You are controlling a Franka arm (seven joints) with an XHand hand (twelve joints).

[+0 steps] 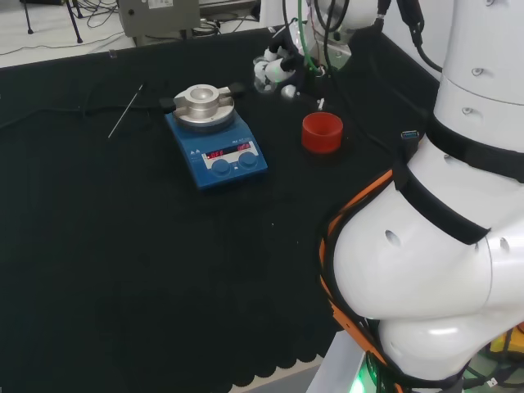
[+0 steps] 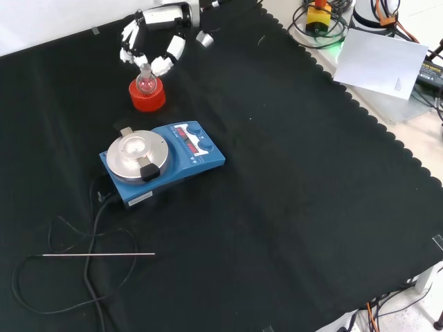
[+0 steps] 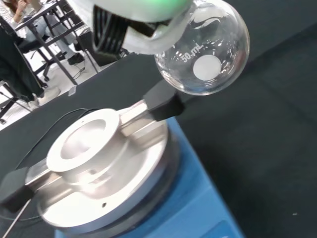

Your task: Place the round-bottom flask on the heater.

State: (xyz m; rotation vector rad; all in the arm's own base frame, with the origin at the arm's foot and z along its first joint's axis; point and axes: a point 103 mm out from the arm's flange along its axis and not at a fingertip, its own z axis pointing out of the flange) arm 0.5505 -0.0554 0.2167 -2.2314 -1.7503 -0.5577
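Round-bottom flask [image 3: 203, 54] hanging beside the heater [image 3: 99, 168].
The hand [image 2: 149, 52] has fingers curled on its neck (apparently); off-centre lowering could clip the metal rim.

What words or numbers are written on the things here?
round-bottom flask: a short white size mark above a white spot.
heater: red digits on its display, too small to read.
white sheet: a tiny mark, too small to read.
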